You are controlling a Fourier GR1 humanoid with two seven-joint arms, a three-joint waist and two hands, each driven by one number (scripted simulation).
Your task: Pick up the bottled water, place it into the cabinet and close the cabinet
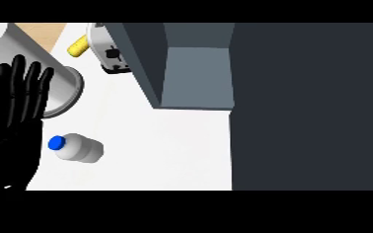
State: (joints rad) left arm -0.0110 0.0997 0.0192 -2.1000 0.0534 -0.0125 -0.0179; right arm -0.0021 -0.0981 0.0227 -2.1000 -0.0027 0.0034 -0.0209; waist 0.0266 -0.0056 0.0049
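Observation:
The bottled water (79,148), a clear bottle with a blue cap, stands on the white counter (167,148) at the lower left. My left hand (20,113) rests open at the left edge, fingers straight and pointing up, just left of the bottle and apart from it. The cabinet (197,74) stands open at the upper middle, its grey inside showing, and its dark door (302,108) fills the right side. My right hand does not show.
A grey round pot (62,86) sits at the upper left behind my left hand. A yellow object (79,47) and a white and black appliance (109,52) lie by the cabinet's left wall.

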